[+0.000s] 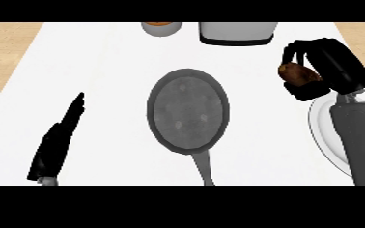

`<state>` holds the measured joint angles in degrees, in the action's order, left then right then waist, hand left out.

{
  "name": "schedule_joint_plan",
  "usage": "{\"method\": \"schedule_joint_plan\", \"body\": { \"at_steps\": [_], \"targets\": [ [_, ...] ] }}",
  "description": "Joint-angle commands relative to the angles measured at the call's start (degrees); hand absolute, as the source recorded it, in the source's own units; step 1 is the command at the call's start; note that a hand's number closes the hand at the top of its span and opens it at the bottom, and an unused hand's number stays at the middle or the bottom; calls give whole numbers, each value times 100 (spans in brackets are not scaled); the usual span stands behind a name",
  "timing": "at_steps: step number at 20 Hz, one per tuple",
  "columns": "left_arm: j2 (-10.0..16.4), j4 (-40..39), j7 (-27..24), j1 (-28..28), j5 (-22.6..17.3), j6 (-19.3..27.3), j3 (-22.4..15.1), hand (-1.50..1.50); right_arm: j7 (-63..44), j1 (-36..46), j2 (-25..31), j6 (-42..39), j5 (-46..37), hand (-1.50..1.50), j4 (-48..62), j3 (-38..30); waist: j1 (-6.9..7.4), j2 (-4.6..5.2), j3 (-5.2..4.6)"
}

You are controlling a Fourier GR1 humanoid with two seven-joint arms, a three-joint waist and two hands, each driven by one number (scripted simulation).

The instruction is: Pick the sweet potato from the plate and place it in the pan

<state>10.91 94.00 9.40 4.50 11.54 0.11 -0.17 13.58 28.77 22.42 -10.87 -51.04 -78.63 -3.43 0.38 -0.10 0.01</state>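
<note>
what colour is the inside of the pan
The pan is dark grey inside, faintly mottled; best seen in the head view.

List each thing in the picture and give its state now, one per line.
pan: empty, handle toward the robot.
sweet potato: held by the right robot hand, not in the pan.
plate: nothing visible on it, partly out of view.
right robot hand: shut on the sweet potato.
left robot hand: open, resting at the left.

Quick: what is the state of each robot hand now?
Left robot hand: open, holding nothing.
Right robot hand: closed on the sweet potato.
</note>
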Motion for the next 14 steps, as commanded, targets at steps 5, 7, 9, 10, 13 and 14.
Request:
{"method": "schedule_joint_plan", "body": {
  "at_steps": [5, 7, 9, 10, 13, 14],
  "targets": [
    [137, 279, 188, 110, -112, -197, 162, 0, -445, 615, -1058, -166, 266, 150, -23, 411, 39, 6, 0],
    [-21, 100, 165, -123, 95, -81, -32, 0, -900, 967, -1440, -303, 198, 150, 115, 610, 25, 11, -2],
    [-84, -180, -31, -253, 64, -23, 60, 0, -976, 1037, -1753, -197, 185, 150, 301, 730, 13, 15, -2],
    [122, -176, -186, -88, -133, -295, 184, 0, -969, 1313, -1907, -127, 248, 150, 741, 656, 66, 26, -3],
    [33, -107, 15, -150, -89, -179, 218, 0, -1165, 1534, -2213, 129, 225, 150, 1307, 772, 66, 25, -1],
    [168, -178, -232, -105, -44, -328, 154, 0, -1441, 1584, -2219, 417, 468, 150, 1599, 1207, 162, 41, -2]
  ]
}}
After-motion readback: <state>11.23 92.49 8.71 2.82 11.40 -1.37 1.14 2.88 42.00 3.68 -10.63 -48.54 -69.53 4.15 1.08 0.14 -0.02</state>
